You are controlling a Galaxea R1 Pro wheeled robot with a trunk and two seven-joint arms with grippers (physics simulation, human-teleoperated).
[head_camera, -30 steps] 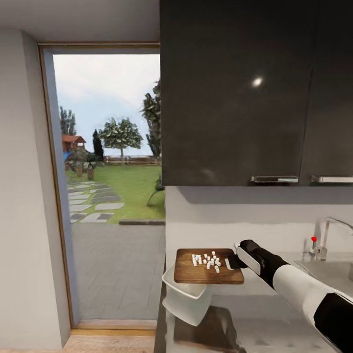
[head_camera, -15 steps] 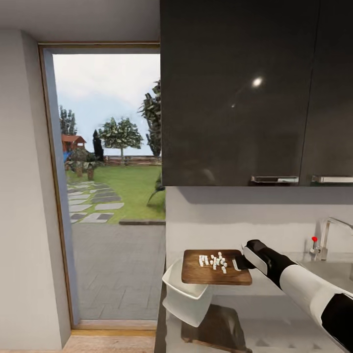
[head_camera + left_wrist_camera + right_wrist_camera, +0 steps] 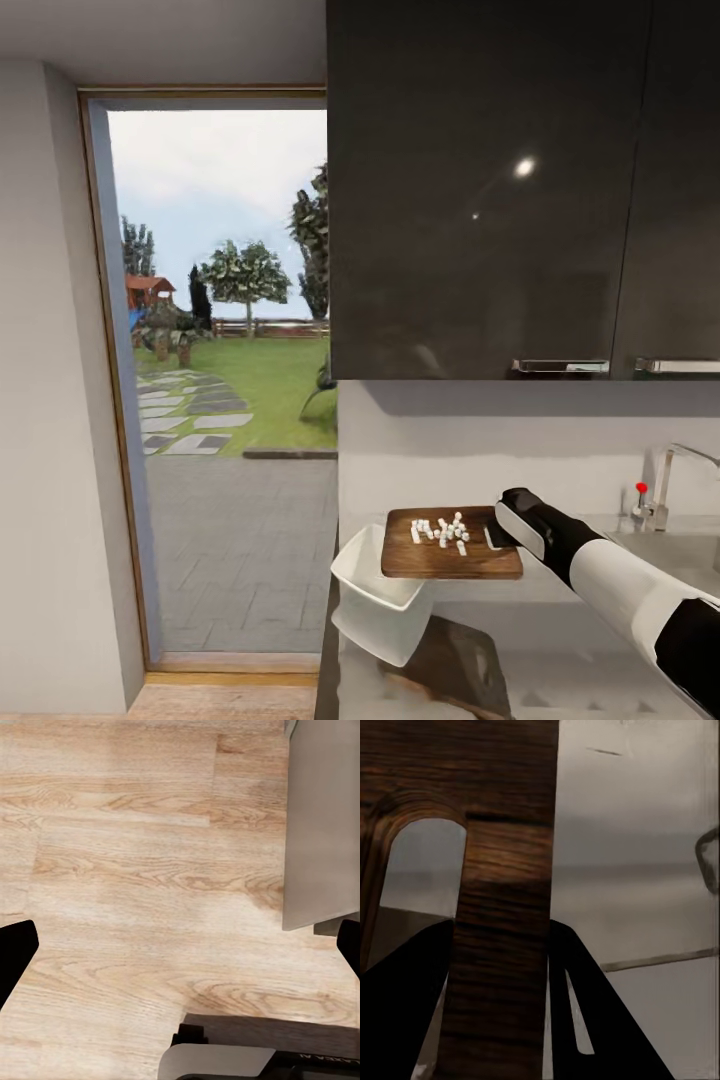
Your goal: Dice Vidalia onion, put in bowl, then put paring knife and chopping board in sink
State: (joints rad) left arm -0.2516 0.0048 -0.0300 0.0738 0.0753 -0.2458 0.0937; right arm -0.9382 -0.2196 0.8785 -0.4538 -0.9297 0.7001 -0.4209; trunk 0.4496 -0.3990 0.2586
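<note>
Board [image 3: 450, 557]: brown wood, rectangular | right claw [image 3: 497, 533] clamped | cubes [image 3: 441, 530]: white

Brown chopping board [image 3: 452, 560] held level above countertop [image 3: 560, 650], diced onion [image 3: 440, 530] on it — white bowl [image 3: 375, 600] tilted beneath.

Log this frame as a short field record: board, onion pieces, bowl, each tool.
chopping board: lifted above the countertop, held level by its handle end
diced onion: white cubes lying on the board
bowl: tilted at the counter's end, below the board's edge
right tool: shut on the board beside its handle slot
left tool: open, over wooden floor
sink: tap in view, at the right
</note>
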